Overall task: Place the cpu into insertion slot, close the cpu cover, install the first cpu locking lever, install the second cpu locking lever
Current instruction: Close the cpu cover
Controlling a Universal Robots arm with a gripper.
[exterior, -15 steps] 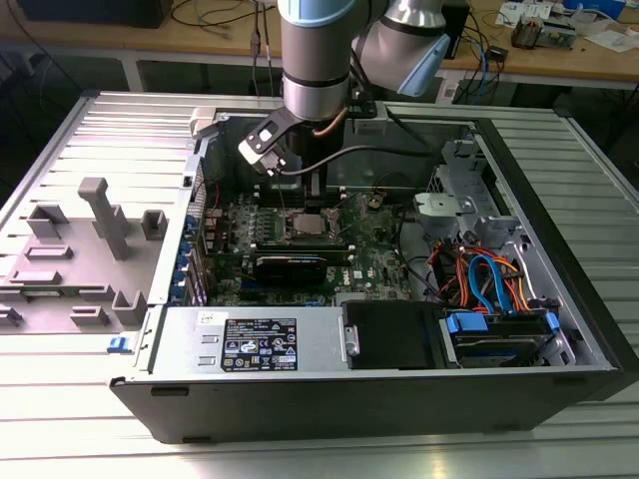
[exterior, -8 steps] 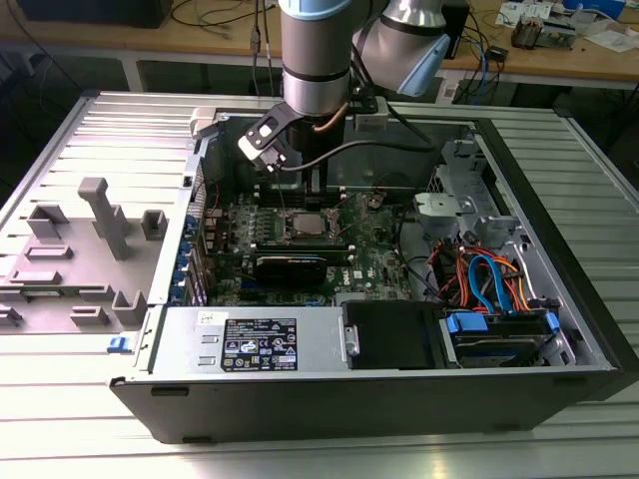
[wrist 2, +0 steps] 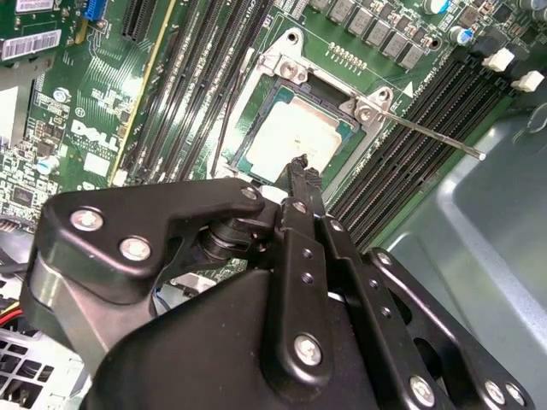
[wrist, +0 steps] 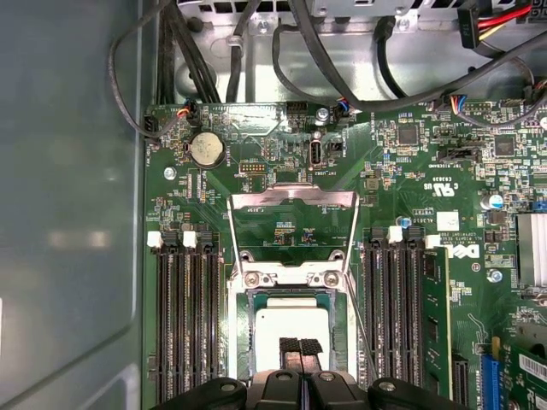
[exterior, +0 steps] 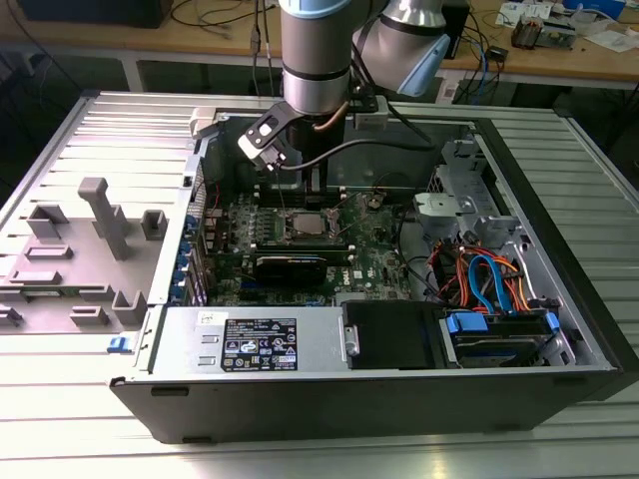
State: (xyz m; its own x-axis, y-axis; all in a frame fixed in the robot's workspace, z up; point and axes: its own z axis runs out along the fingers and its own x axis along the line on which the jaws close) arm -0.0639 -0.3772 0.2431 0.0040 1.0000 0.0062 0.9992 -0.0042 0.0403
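The arm (exterior: 315,60) is held vertical, wrist down, lowered into the open computer case (exterior: 329,409) laid on the slatted metal worktop (exterior: 110,115), over the green motherboard (exterior: 379,254). In the first wrist view the end effector (wrist: 299,346) is seen with its fingers pressed together, nothing pinched, tips aimed at the cpu (wrist: 293,325); contact cannot be told. The cpu is seated flat in the insertion slot (wrist: 239,342) between the black memory slots (wrist: 184,316), the cpu cover (wrist: 295,201) is stood open beyond the slot, and a thin locking lever (wrist 2: 427,132) is seen sticking out from the socket corner.
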